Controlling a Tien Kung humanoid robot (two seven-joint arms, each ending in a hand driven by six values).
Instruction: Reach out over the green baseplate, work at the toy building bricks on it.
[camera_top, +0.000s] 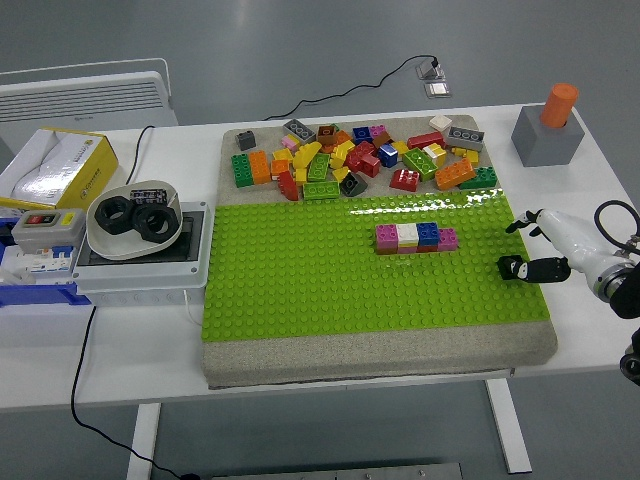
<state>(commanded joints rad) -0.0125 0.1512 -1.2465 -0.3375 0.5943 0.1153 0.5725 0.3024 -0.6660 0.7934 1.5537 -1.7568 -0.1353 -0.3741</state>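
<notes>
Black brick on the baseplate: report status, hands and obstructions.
Right hand at the green baseplate's right edge, fingertips at the black brick, grasp not confirmed. Left hand out of view. Brick row mid-plate, apart from it. Nothing in the way.

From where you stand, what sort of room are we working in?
Probably a robotics lab or test bench, not a home. A white table holds a green baseplate with loose toy bricks, beside an emergency-stop box, a bowl of large black nuts and trailing cables.

Green baseplate (330, 290) flat; short brick row (417, 237) centre, loose bricks (365, 155) behind
</notes>
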